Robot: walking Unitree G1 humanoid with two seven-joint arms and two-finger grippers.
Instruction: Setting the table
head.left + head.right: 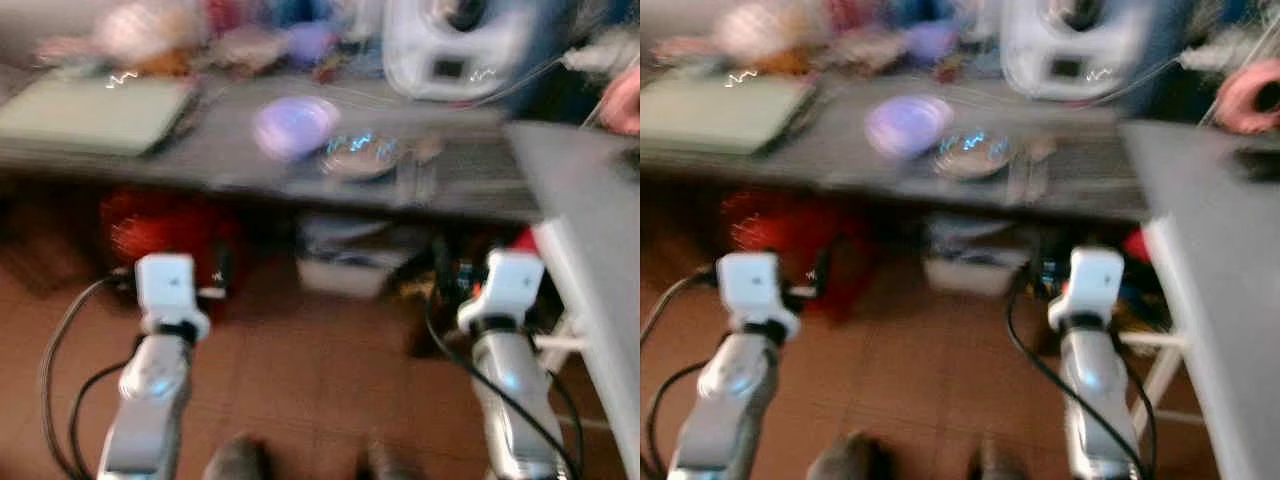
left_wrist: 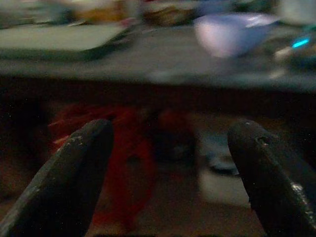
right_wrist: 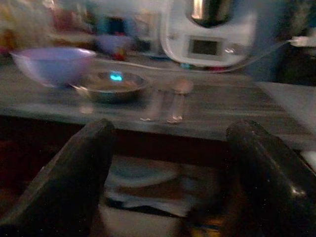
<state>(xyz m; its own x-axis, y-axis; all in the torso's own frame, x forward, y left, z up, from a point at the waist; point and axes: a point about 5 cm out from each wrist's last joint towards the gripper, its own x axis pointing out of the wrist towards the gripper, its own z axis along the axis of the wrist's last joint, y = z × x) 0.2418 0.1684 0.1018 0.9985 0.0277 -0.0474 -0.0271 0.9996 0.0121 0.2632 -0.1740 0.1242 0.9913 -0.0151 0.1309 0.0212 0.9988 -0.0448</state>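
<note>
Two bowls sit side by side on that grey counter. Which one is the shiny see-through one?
The shallow glass bowl, glinting with a blue reflection, beside the cutlery. The other, the lilac bowl, is opaque and deeper, standing further to the robot's left.

Head views are motion-blurred. White kitchen appliance (image 3: 210, 34) with a small dark display and a steel bowl on top stands at the back of the counter (image 1: 480, 190), with a cable running off to its right. Flat grey-green board or mat (image 1: 95, 115) lies at the counter's left end. Blurred clutter along the back edge, can't identify. Under the counter: a red fuzzy object (image 1: 165, 230) on the left, a pale box or container (image 1: 345, 260) near the middle. Brown tiled floor (image 1: 320, 380). Grey surface (image 1: 600, 250) juts in on the right. A pink tape roll (image 1: 622, 100) at the far right edge.
</note>
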